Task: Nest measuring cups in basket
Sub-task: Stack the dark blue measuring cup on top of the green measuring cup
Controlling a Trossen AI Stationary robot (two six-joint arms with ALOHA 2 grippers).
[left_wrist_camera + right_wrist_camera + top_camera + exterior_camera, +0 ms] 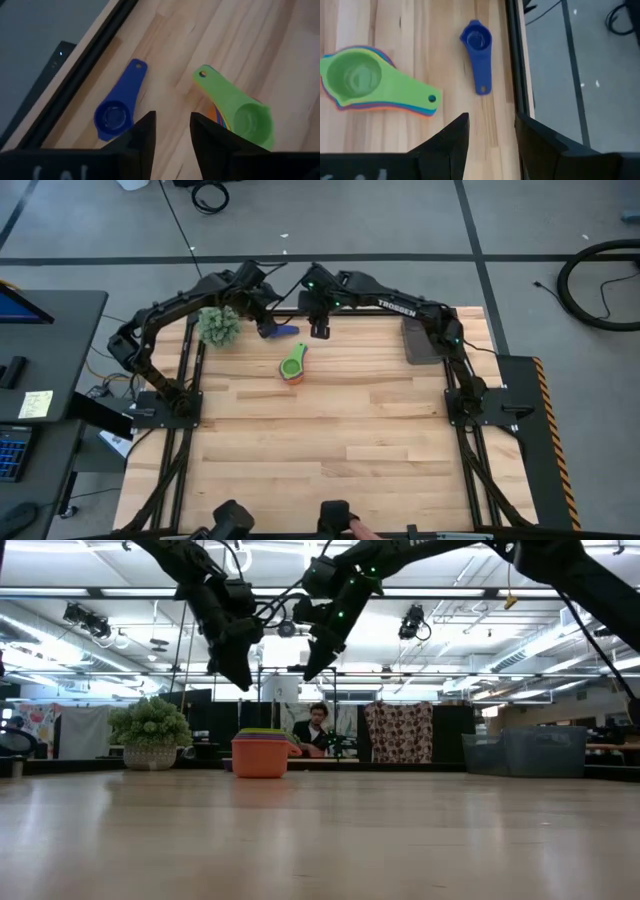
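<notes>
The wooden table [330, 430] carries the grey basket [425, 340] at two o'clock, well apart from the cups. The nested stack of cups [292, 367], green on top, sits near twelve o'clock. The dark blue cup [283, 331] lies alone just beyond it. Both the left gripper [172, 132] and right gripper [491, 131] hover above, fingers parted, holding nothing.

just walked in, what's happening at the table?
Both arms hang above the table's far edge. The left gripper and right gripper are both open and empty. A nested stack of cups, green cup on top, sits on the table. The dark blue cup lies alone. The basket holds none.
</notes>
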